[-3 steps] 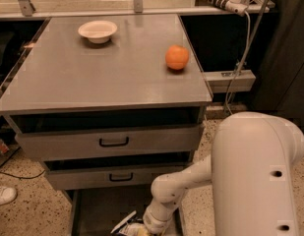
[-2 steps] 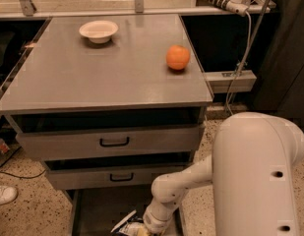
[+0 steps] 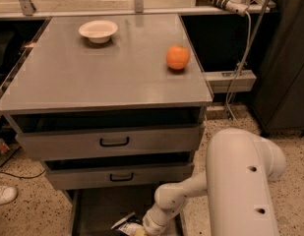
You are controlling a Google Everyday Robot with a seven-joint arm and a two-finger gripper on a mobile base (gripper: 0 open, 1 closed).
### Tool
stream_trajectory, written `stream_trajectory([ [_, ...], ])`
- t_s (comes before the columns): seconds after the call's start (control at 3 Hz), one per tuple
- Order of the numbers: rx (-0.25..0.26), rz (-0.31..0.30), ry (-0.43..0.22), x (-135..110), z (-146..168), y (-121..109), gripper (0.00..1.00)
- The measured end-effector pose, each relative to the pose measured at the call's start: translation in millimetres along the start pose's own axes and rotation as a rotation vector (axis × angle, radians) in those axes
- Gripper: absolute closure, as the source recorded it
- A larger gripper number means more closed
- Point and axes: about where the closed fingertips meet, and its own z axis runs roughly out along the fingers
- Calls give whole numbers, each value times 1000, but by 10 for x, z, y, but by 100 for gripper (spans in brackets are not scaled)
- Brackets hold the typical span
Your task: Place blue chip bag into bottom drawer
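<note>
The gripper (image 3: 137, 231) sat low inside the bottom drawer (image 3: 92, 211), at the very foot of the view. Its tip was cut off there, so I could not tell whether it was grasping the bag or had released it. The bag (image 3: 123, 223) touched the gripper on the side toward the drawer's left wall, about mid-width over the drawer floor. Whether it rested on that floor or hung just above it was unclear.

The likeliest trouble, in my judgement, lay in the withdrawal. Crinkly foil could catch on the gripper and ride back out of the drawer with it. A bag let go while tilted might slide toward the drawer's front, which lay out of sight. The arm (image 3: 181, 200) reached in from the drawer's right, with its wrist close under the front of the next drawer up (image 3: 117, 176). A straight lift could therefore knock that front or its handle.

Above the drawer, on the counter (image 3: 82, 77), stood a bowl (image 3: 98, 30) and an orange (image 3: 177, 57). Both were well apart from the work and unlikely to be disturbed.

No writing could be read. The bag showed only dark and white patches, and no brand or label was legible on the cabinet, bowl or arm.
</note>
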Motion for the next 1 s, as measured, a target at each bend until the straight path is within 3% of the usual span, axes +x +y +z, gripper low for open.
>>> stream_trajectory([
  [0.33, -66, 31, -39, -227, 244, -159, 100],
  [0.67, -71, 36, -50, -299, 281, -191, 100],
  [1.0, -96, 19, -110, -432, 244, -123, 100],
])
